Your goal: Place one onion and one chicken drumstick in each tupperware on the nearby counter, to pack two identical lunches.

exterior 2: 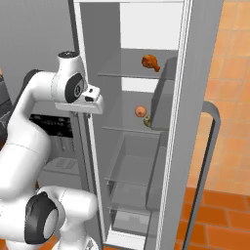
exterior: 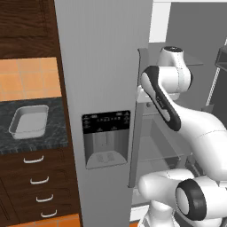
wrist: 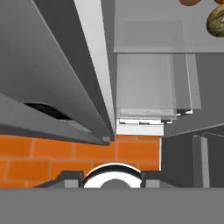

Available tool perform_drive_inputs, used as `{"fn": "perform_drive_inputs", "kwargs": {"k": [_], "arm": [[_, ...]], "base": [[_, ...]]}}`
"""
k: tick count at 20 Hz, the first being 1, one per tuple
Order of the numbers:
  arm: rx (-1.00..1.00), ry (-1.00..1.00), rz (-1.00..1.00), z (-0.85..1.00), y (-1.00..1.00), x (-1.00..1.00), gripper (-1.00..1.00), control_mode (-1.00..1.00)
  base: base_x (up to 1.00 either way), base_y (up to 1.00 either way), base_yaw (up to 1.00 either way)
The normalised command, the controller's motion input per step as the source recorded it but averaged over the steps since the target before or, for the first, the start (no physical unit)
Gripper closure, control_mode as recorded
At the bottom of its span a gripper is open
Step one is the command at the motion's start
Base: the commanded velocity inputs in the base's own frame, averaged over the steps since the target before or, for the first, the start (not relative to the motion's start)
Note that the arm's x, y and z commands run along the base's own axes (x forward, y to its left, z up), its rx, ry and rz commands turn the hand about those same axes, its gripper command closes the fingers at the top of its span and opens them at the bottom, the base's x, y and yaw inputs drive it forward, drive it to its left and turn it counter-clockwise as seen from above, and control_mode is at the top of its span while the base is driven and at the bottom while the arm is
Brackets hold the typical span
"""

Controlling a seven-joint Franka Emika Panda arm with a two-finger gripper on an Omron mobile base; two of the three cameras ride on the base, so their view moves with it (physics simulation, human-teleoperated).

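Fridge door (exterior 2: pixel 195 122) open, I face a drumstick (exterior 2: pixel 151 62) and an onion (exterior 2: pixel 140 111) shelved inside. My tupperware (exterior: pixel 29 121) waits empty on the counter (exterior: pixel 33 139). My gripper is open and empty.

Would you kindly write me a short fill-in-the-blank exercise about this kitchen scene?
1. The chicken drumstick lies on a shelf inside the open ____.
2. The onion sits on the shelf ____ the drumstick's shelf.
3. A tupperware rests on the dark ____, and nothing lies inside it.

Missing words: fridge; below; counter
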Motion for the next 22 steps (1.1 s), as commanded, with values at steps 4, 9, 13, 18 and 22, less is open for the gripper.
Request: {"fn": "perform_drive_inputs", "kwargs": {"k": [4,9,13,18,22], "arm": [[0.01,-0.08,-0.04,-0.13,-0.36,0.00,-1.00,-1.00],[0.00,-0.15,-0.07,-0.45,-0.74,0.00,-1.00,-1.00],[-0.01,0.05,-0.06,-0.12,-0.46,0.13,-1.00,-1.00],[0.00,0.03,-0.06,-0.13,-0.43,0.16,-1.00,-1.00],[0.00,0.00,-0.08,-0.18,-0.48,0.22,-1.00,-1.00]], "base": [[0.00,0.00,0.00],[0.00,0.00,0.00],[0.00,0.00,0.00],[0.00,0.00,0.00],[0.00,0.00,0.00]]}}
